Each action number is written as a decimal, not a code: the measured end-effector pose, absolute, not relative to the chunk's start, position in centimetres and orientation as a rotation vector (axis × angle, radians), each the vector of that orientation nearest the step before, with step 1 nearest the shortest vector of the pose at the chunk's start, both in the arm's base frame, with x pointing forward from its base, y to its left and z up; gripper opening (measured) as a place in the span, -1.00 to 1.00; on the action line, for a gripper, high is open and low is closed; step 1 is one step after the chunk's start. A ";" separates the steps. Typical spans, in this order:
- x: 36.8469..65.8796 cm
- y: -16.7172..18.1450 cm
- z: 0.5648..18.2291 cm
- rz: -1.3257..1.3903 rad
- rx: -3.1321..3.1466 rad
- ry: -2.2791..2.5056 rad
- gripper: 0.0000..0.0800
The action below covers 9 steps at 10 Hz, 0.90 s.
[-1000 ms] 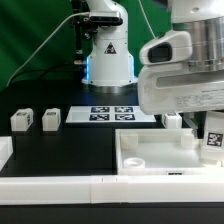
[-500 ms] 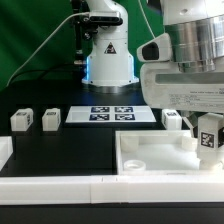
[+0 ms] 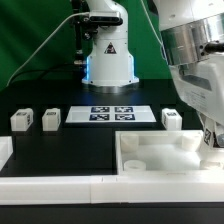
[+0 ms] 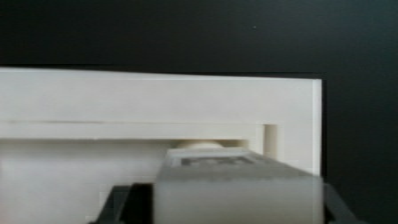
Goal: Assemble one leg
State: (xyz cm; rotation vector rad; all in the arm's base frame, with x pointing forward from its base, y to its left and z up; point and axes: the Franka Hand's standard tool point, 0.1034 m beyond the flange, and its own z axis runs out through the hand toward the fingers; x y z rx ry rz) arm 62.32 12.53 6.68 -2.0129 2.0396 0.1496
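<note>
My gripper (image 3: 213,138) is low at the exterior view's right edge, over the right end of the large white tray-like piece (image 3: 150,160). In the wrist view the gripper (image 4: 228,205) is shut on a white leg (image 4: 228,185), with dark fingers (image 4: 128,205) on either side of it. The leg stands in the tray's corner, where a round socket (image 4: 208,146) shows beyond the leg's end. In the exterior view the held leg is mostly hidden by the arm. Three more legs stand on the black table: two (image 3: 20,120) (image 3: 50,119) at the left and one (image 3: 171,118) behind the tray.
The marker board (image 3: 111,114) lies flat in the middle at the back. The robot's base (image 3: 108,55) stands behind it. A white rail (image 3: 60,186) runs along the front edge, and a white block (image 3: 4,150) sits at the left edge.
The gripper has turned in place at the exterior view's right. The held leg has turned with it, still standing at the tray's right end.
</note>
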 end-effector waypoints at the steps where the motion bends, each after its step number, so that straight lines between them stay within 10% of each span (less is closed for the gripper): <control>1: 62.3 12.5 6.7 0.143 -2.046 2.005 -0.26; 2: 62.3 12.5 6.6 0.142 -2.054 1.997 -0.26; 4: 62.0 13.1 6.6 0.147 -2.147 1.901 0.52; 9: 61.8 13.1 6.5 -0.016 -2.713 1.015 0.62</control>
